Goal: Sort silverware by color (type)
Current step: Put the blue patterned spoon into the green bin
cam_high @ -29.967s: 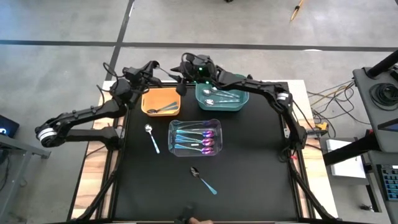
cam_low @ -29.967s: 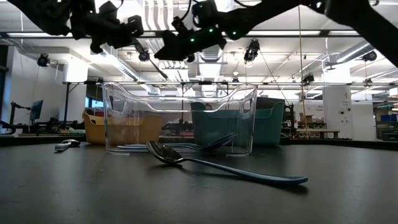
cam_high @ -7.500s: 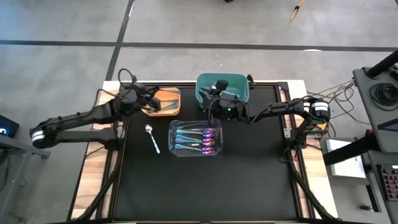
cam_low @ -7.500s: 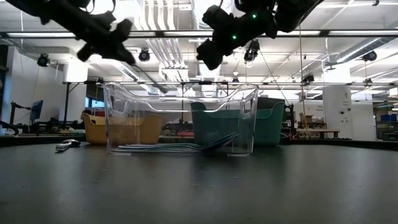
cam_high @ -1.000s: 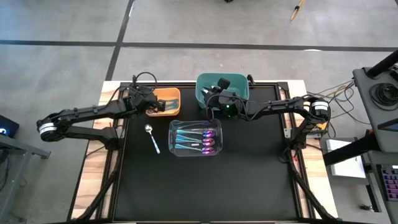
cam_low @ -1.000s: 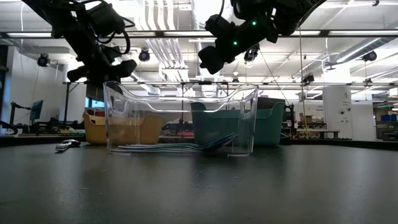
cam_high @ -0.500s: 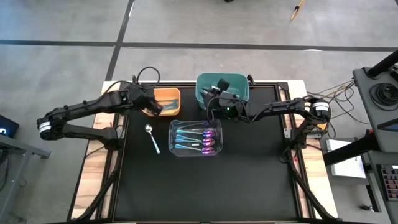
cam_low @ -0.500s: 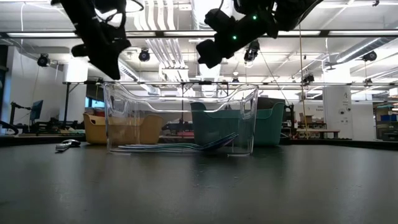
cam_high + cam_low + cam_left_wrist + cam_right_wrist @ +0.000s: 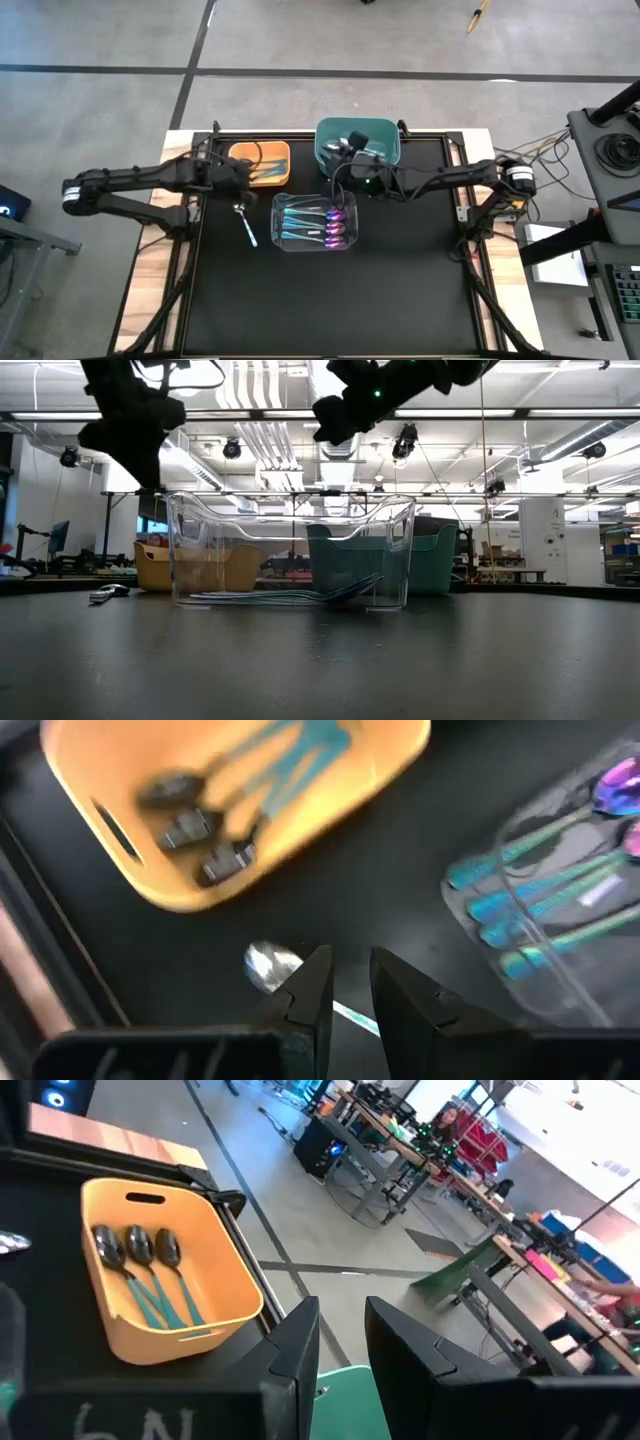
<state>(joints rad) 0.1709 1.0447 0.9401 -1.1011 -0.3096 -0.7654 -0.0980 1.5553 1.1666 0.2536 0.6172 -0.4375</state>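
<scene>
Swinging off the orange bin (image 9: 262,163) since a moment ago, my left jaws (image 9: 347,982) now hover slightly parted and empty over the silver spoon (image 9: 244,221) lying on the counter (image 9: 330,300) left of the clear bin (image 9: 314,222), while my right jaws (image 9: 340,1335), likewise narrowly parted and empty, wait above the teal bin (image 9: 358,133).

Grey concrete floor (image 9: 100,40) with dark seam lines at twelve o'clock, white ceiling ducts (image 9: 265,385) overhead, cluttered workbenches (image 9: 400,1135) beyond, desk (image 9: 610,150) at three o'clock
</scene>
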